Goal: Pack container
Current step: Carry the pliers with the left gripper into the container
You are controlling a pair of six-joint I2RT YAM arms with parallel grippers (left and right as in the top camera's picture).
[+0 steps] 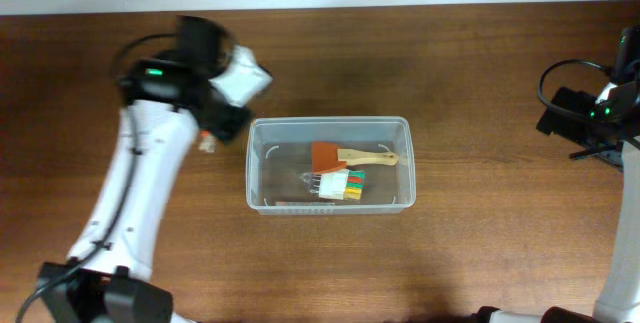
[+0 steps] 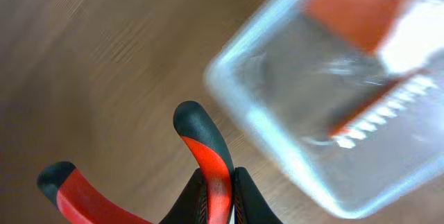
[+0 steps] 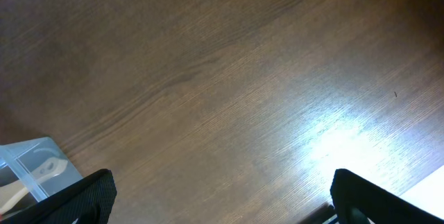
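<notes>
On the left, the left pincer point(image 2: 132, 161) is closed on a red-handled tool, just beside the container's left end. The container point(image 1: 262, 153) sits mid-counter point(image 1: 470, 263), already holding a wooden-handled brush point(image 1: 345, 156) and what looks like a multicoloured card pack point(image 1: 341, 185); the wrist view is blurred. Nothing loose shows outside, so packing seems nearly done. Far right, the right pincer point(image 3: 218, 186) rests spread, empty.

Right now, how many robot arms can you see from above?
2. The white left arm reaches up the table's left side, its claw beside the clear plastic rectangular tub. The black right arm waits at the far right edge, only partly in view.
</notes>
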